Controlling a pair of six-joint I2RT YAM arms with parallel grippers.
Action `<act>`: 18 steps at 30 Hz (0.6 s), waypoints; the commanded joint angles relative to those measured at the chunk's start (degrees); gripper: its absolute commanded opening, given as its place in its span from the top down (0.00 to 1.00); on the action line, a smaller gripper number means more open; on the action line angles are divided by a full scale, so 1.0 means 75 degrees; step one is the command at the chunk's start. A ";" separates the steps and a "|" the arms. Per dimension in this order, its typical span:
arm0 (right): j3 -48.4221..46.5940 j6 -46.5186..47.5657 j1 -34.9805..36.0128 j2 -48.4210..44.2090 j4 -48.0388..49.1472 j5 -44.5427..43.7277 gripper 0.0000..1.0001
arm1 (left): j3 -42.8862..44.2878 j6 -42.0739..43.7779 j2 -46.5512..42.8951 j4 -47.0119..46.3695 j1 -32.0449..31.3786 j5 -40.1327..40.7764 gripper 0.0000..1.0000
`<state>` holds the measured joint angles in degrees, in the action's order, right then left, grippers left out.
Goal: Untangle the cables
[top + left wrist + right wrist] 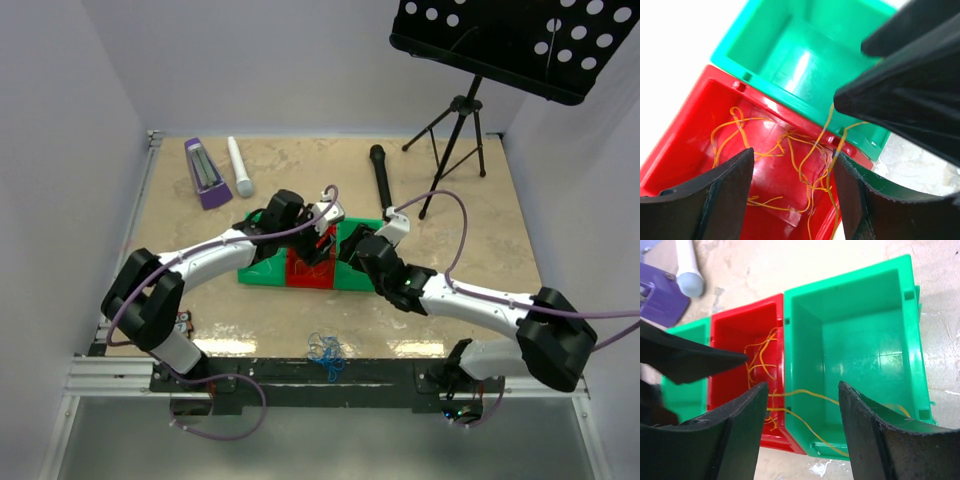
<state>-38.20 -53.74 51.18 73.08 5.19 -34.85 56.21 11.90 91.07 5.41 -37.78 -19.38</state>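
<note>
— Where are the cables lying?

— The orange-yellow cable [795, 145] is sitting mostly in the red bin [727, 335] at the middle of the worktop [250, 310]. One strand is trailing over the wall into the green bin [865, 340] beside it. The blue cables [327, 352] are lying bunched at the near edge, well apart from both arms.

— And the tools?

— The left tool [792, 160] is hovering over the red bin, fingers spread wide and gripping nothing. The right tool [802, 389] is hanging over the stray strand, also parted and not pinching it.

— So which step is this?

— It is looking like the orange cable is being sorted into its bin. I am guessing the next move is calling for a fine pinch on that stray strand, lifting it into the red bin, before anyone is reaching for the blue bunch.
</note>
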 commanded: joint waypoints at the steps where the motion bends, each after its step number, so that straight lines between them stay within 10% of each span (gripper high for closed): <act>1: 0.0053 -0.0077 -0.0027 0.0205 0.0339 0.0088 0.38 | 0.0568 -0.0462 -0.0470 0.0181 0.0337 -0.0416 0.31; 18: 0.0323 0.0708 -0.0027 -0.1305 -0.0070 0.1224 0.28 | 0.0850 -0.0063 -0.0927 0.0462 0.0619 -0.0159 0.33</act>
<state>-36.10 -49.41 51.05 66.96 5.56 -30.11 61.56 11.14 86.67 9.06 -33.50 -20.36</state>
